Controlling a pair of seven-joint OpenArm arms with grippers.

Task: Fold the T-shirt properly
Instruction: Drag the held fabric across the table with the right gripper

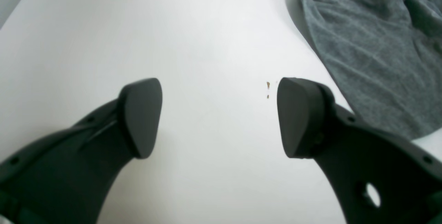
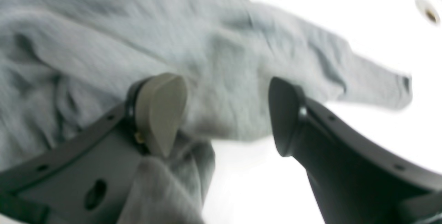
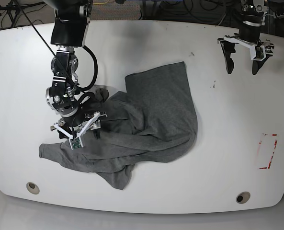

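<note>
Table (image 3: 146, 191): white, bearing everything. T-shirt (image 3: 151, 120): crumpled left of centre, 1 sleeve trailing toward the near-left edge, so unfolded and needing spreading first. Right gripper (image 3: 77, 129): low over the shirt's left part, jaws spread, cloth between them ungripped. Left gripper (image 3: 242, 57): parked far right, jaws apart, empty, well clear.

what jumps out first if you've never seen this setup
The crumpled grey T-shirt sprawls across the middle of the white table. The right pincer hangs open over the shirt's bunched end on the base view's left. The left pincer hangs open over bare table at the far corner, and a red-marked rectangle sits near the right edge.
</note>
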